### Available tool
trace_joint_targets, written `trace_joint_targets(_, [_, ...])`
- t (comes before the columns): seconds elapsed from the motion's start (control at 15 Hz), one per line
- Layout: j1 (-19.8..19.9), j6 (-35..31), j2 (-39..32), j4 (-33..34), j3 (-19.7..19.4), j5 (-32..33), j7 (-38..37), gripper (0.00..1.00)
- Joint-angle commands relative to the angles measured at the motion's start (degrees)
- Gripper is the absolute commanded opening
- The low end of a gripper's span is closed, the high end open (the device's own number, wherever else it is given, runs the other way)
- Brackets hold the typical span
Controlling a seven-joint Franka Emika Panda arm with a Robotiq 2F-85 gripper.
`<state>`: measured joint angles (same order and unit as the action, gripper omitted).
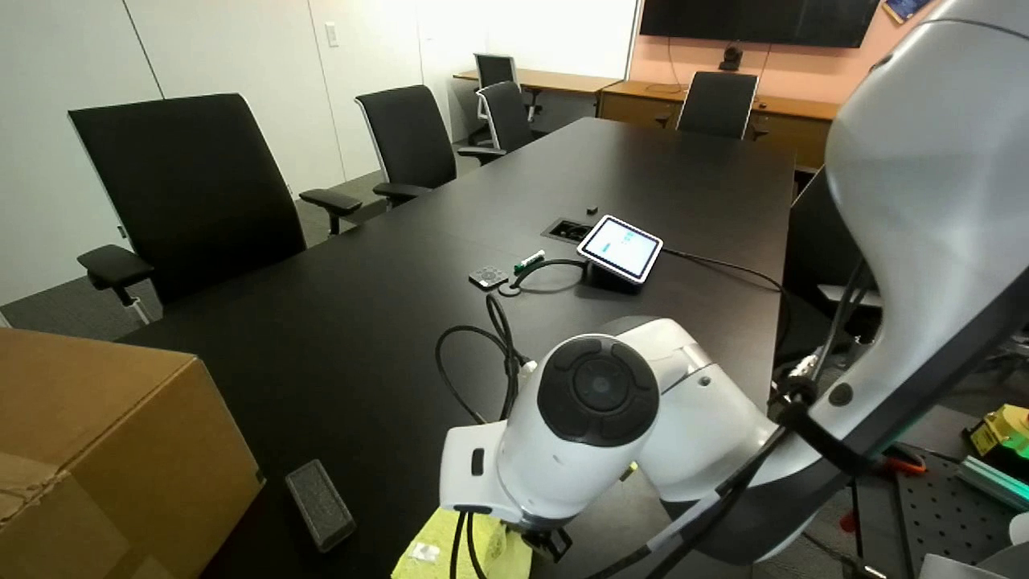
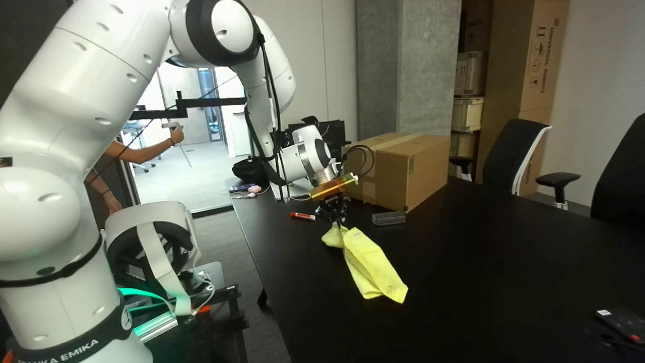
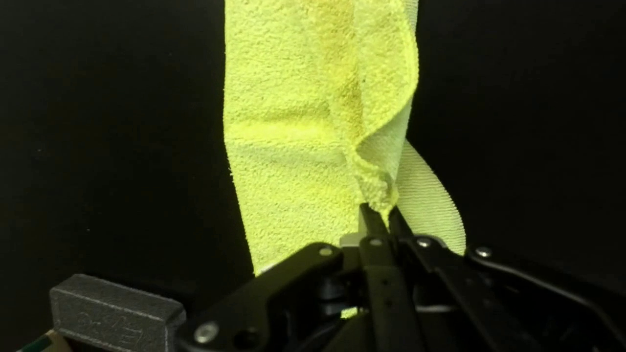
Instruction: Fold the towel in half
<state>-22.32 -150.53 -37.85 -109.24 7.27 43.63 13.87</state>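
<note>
In an exterior view, the white robot arm [image 2: 75, 111] carries the lettering "FRANKA EMIKA" around its base at eight o'clock, and a tall brown cardboard carton [image 2: 521, 96] at two o'clock reads "UNIVERSAL ROBOTS"; faint marks on the dark grey rectangular block [image 3: 117, 313] are too unclear to read. The long, smooth black counter [image 1: 378, 322] has black office chairs [image 1: 193, 169] along it, white wall panels [image 1: 233, 48] behind them and, between one and two o'clock, a wide dark screen [image 1: 756, 20] on a salmon-pink wall [image 1: 804, 71]. The jaws are pressed together, pinching a gathered fold of the bright yellow-green textured towel [image 3: 288, 146]. In the wrist view the cloth runs from them toward twelve o'clock, a pale ribbed flap showing at three. In an exterior view it trails, rumpled, over the counter toward five o'clock, with a red-and-white marker [image 2: 302, 216] near the jaws at nine.
</note>
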Motion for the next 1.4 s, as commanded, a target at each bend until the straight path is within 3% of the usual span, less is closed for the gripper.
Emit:
trace_joint_targets(0.0, [-0.9, 0.8, -5.3, 8.4, 0.1, -0.6, -2.4, 0.01])
trace_joint_targets(0.73, [-1.9, 2.3, -12.7, 21.2, 0.2, -5.7, -2.4, 0.02])
trace_joint_targets(0.8, [-1.7, 3.2, -13.0, 21.6, 0.6, -6.7, -2.1, 0.29])
trace_joint_targets(0.93, [-1.4, 4.9, -13.0, 22.1, 1.4, -8.5, -1.1, 0.35])
trace_joint_targets(1.33, [-1.1, 11.5, -10.1, 21.9, 2.1, -14.3, 0.4, 0.8])
